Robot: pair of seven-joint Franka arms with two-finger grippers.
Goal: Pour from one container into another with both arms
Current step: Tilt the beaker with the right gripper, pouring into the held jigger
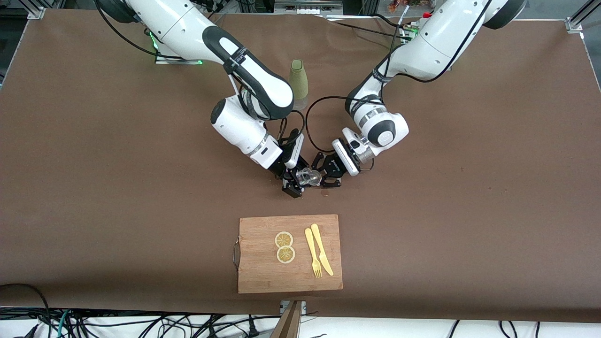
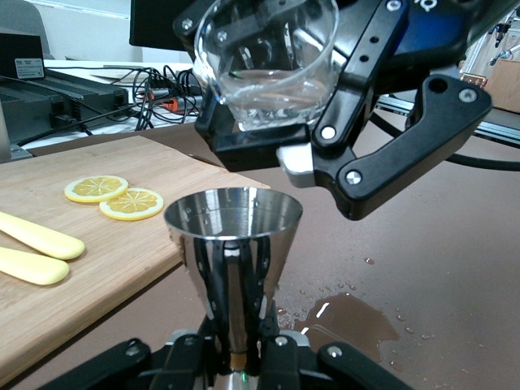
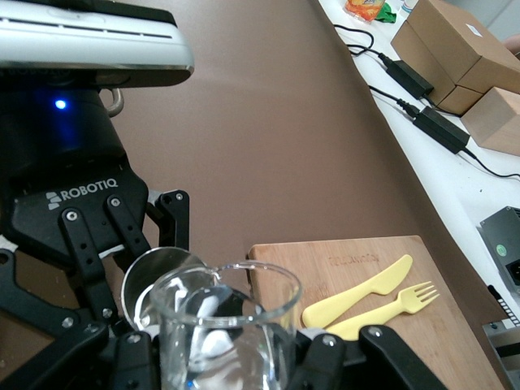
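Note:
A clear glass beaker (image 3: 223, 341) with a little clear liquid in it is held by my right gripper (image 3: 227, 361), which is shut on it. My left gripper (image 2: 236, 337) is shut on the stem of a steel cone-shaped cup (image 2: 234, 236), held upright with its mouth open upward. The two grippers meet over the middle of the table: the right gripper (image 1: 295, 182) holds the beaker (image 1: 307, 177) close beside the left gripper (image 1: 328, 172). In the left wrist view the beaker (image 2: 268, 65) hangs just above the steel cup's rim. In the right wrist view the steel cup (image 3: 154, 276) shows past the beaker.
A wet puddle (image 2: 349, 318) lies on the brown table under the grippers. A green bottle (image 1: 298, 80) stands nearer the arms' bases. A wooden cutting board (image 1: 263, 277) near the front edge carries two lemon slices (image 1: 284, 247) and a yellow fork and knife (image 1: 317, 253).

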